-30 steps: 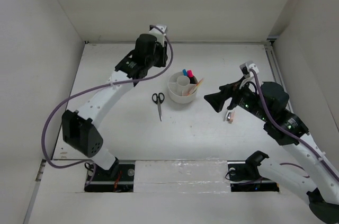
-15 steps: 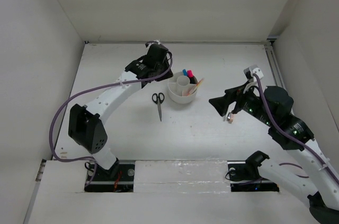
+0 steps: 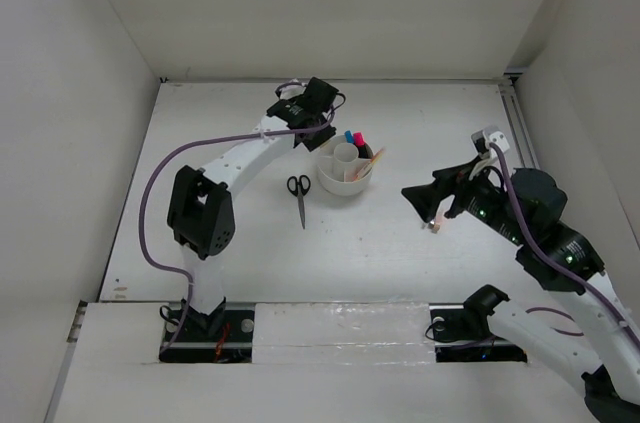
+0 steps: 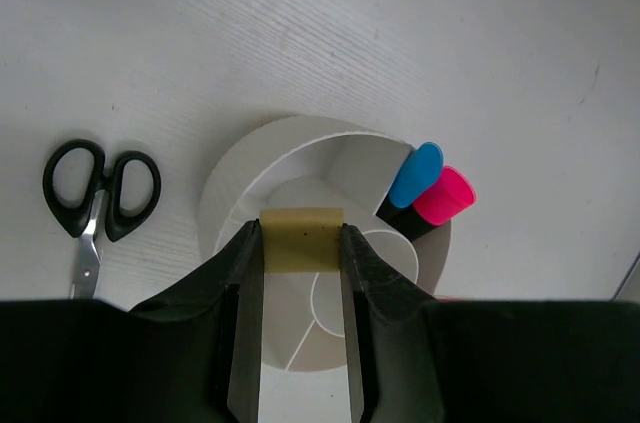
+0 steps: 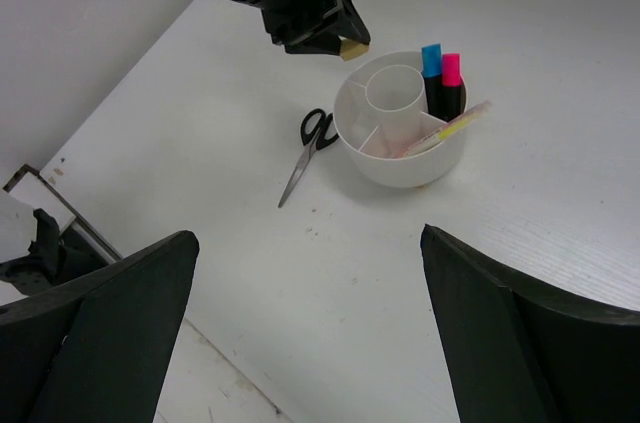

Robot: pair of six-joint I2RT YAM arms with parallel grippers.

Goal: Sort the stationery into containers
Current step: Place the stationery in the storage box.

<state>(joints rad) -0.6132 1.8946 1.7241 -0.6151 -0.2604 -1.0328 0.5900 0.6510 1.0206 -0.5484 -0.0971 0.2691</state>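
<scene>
Right end effector (image 5: 308, 238): fingers spread wide, nothing held, lower right of the top view. Scissors (image 3: 299, 198) lie loose on the desk (image 3: 239, 244), just left of the organiser (image 3: 330, 181), long axis up-down in frame, handles at the top. Left end effector (image 4: 300, 258) is clamped on the tan eraser (image 4: 300, 239), directly above an outer compartment left of the centre cup (image 4: 375, 263). Highlighters (image 4: 428, 183) fill the upper-right one. Left arm looks on target, so a straight drop should do.

White table (image 3: 230, 243); plain white walls (image 3: 330, 3) behind and beside; glossy strip (image 3: 340, 326) along near edge, perhaps tape.
</scene>
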